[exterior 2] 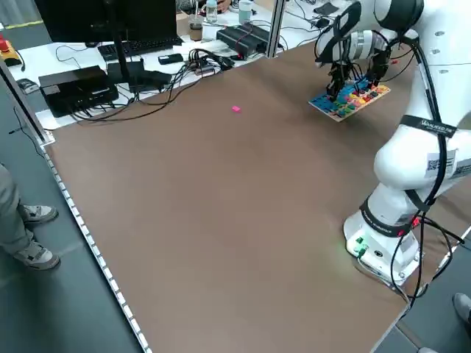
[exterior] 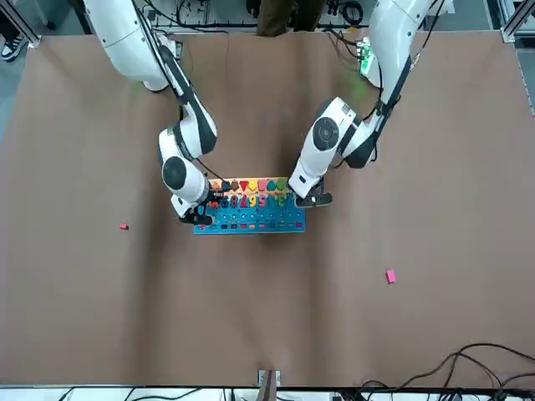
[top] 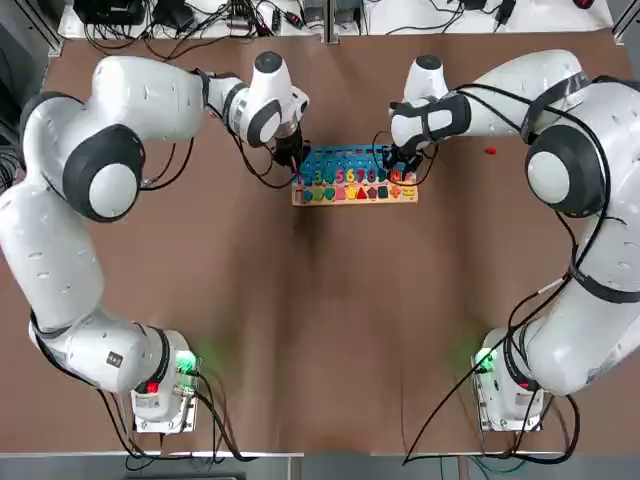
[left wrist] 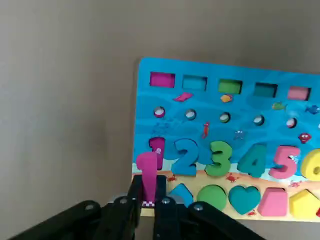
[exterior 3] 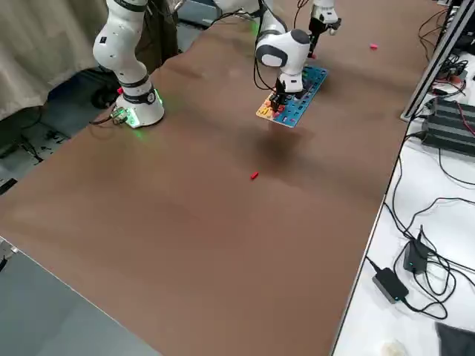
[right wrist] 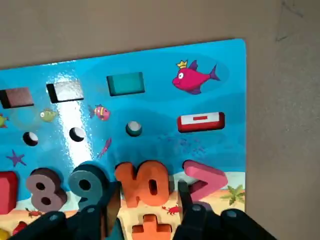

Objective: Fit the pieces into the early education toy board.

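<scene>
**Pink "1" held over its slot; orange "10" just seated**

The small flat rectangular toy board [top: 355, 178], blue above with a tan strip of coloured shapes, is seen lying at about twelve o'clock of the brown surface [top: 320, 330] in the top view. The left claw [left wrist: 148, 199] is poised at the board's nine o'clock end, closed narrowly on a slim pink numeral "1" piece [left wrist: 147, 172], which is held upright just above the empty "1" recess. The right claw [right wrist: 147, 197] is placed at the three o'clock end, its fingers parted a little on either side of the orange "10" piece [right wrist: 145, 184], which appears seated; contact cannot be told. Two loose bits are left well apart from the board: a pink one [exterior: 390, 276] and a red one [exterior: 124, 225].

The step in hand is judged to be insertion of the "1". A small lowering, aligned with the recess, is called for next, followed by release.
</scene>
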You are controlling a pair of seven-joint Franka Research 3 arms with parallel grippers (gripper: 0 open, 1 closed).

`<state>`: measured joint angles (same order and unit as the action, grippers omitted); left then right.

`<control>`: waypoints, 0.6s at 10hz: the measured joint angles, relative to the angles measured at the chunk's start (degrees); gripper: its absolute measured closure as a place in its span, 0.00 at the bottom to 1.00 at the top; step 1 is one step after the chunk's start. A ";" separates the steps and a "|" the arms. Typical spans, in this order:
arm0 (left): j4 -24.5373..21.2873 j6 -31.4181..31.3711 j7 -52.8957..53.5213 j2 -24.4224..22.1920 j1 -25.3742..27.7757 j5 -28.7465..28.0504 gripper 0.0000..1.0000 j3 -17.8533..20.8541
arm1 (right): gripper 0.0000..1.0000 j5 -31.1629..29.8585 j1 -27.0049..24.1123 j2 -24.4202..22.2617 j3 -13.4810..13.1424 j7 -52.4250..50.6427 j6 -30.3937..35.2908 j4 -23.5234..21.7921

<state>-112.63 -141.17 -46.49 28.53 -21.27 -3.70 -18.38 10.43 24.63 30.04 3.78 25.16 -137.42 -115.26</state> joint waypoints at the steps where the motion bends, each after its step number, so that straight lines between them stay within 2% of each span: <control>1: 0.06 -0.31 -0.62 0.45 0.02 -0.91 0.86 0.00 | 0.49 0.00 -0.03 0.00 -0.05 0.00 0.54 0.21; 3: 0.35 -0.38 -2.42 0.69 0.01 -3.27 0.86 0.00 | 0.53 0.40 -0.05 0.00 -0.05 0.09 1.97 1.04; 6: 2.35 -0.40 -3.15 2.43 -0.22 -4.24 0.86 -0.01 | 0.52 1.19 -0.14 -0.02 -0.07 0.10 4.06 2.51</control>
<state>-110.28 -141.57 -49.64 30.97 -21.49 -7.94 -18.40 11.61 24.49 30.02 3.72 25.26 -133.36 -112.74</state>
